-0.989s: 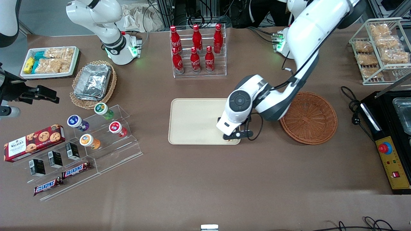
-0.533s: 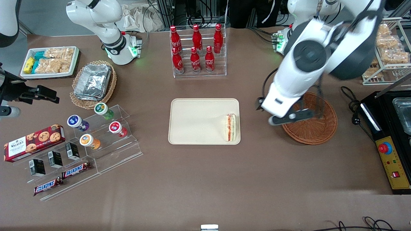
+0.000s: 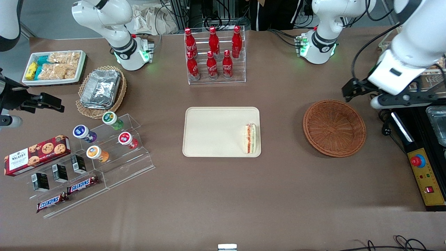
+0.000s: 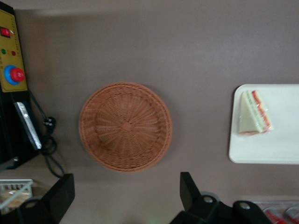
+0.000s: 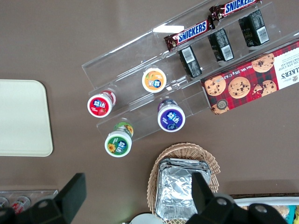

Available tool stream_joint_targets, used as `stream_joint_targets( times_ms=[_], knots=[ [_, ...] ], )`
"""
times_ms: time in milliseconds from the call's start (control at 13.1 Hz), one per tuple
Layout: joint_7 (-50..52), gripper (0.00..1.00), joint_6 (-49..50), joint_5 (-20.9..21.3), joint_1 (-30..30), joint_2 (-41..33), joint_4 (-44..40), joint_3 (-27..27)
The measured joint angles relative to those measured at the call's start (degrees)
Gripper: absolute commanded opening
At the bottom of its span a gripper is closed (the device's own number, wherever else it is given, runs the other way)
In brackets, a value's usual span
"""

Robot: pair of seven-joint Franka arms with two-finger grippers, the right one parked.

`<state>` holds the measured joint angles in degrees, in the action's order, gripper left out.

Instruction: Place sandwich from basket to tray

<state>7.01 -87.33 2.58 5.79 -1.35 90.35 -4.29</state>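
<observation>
The sandwich (image 3: 251,138) lies on the cream tray (image 3: 212,130), tucked against the tray edge that faces the basket (image 3: 334,127), its red and green filling layers showing along one side. The round reddish-brown wicker basket sits well apart from the tray, toward the working arm's end of the table, with nothing in it. Bare brown tabletop (image 3: 282,139) lies between the two.

The left gripper (image 3: 362,93) hangs high over the table just past the basket's rim, close to the black machine with the yellow control panel (image 3: 427,174). In the wrist view its two fingers (image 4: 63,193) stand wide apart with nothing between them, and the basket (image 4: 125,127) and sandwich (image 4: 253,113) show below.

Farther from the front camera than the tray stands a clear rack of red cola bottles (image 3: 213,52). Toward the parked arm's end are a tan wicker basket of foil trays (image 3: 101,89), a white tray of snack packets (image 3: 54,67), clear steps holding small cups (image 3: 104,136), a box of Walkers cookies (image 3: 36,154) and two Snickers bars (image 3: 68,195). A wire rack of bagged snacks (image 3: 413,52) stands near the gripper.
</observation>
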Motion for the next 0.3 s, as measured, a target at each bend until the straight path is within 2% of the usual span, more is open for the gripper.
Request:
stream_joint_targets(
  times_ms=[152,304],
  knots=[
    [-7.70,1.00,-0.07,-0.03,-0.09,-0.58,0.70,3.94],
    [-10.20,1.00,-0.25,0.02,-0.17,-0.49,0.71,5.77]
  ],
)
